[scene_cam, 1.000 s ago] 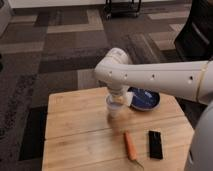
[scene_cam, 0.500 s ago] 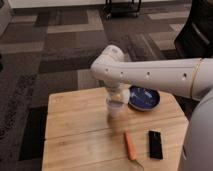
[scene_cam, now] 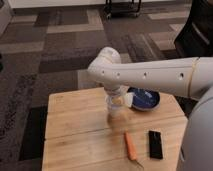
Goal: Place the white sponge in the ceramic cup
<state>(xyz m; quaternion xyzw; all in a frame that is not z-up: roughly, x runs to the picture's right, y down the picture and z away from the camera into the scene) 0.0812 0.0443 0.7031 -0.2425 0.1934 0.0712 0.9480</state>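
1. White arm has swung slightly left since a moment ago, keeping its gripper (scene_cam: 116, 100) well above the table by the ceramic cup (scene_cam: 114, 109).
2. Gripper stays clenched; the white sponge cannot be made out.
3. Blue plate (scene_cam: 145, 99), carrot (scene_cam: 131, 145) and black rectangle (scene_cam: 155, 144) lie undisturbed toward the wooden table's (scene_cam: 70, 135) right side.

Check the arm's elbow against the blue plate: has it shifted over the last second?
Yes. The elbow has drifted left, away from the blue plate; the gripper stays by the ceramic cup.
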